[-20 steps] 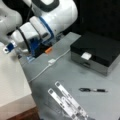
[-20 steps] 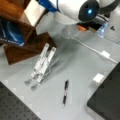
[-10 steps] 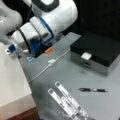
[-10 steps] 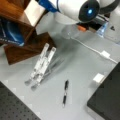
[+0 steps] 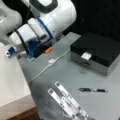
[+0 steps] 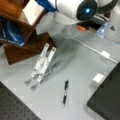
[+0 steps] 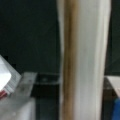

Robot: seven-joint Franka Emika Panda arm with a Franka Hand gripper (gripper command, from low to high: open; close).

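Note:
My arm's white wrist [image 5: 27, 37] with its blue fitting [image 5: 33, 47] hangs over the far left of the grey table [image 5: 62, 75]. In a front view the blue fitting [image 6: 46, 3] sits right beside a white board [image 6: 32, 11] leaning on a wooden rack [image 6: 15, 27]. A gripper finger shows in one front view, but the fingers are absent from the wrist view. That view is filled by a white upright panel with a brown edge [image 7: 75, 62], very close. A black pen [image 5: 93, 90] [image 6: 65, 93] and a white and silver folding stand [image 5: 67, 102] [image 6: 41, 63] lie on the table, away from the arm.
A black box [image 5: 97, 52] [image 6: 107, 97] with a white tag [image 5: 86, 55] [image 6: 98, 78] stands at one side. A white cable with an adapter [image 5: 51, 61] [image 6: 105, 54] crosses the table. An orange part [image 5: 48, 50] sits under the arm. A white counter [image 5: 10, 82] borders the table.

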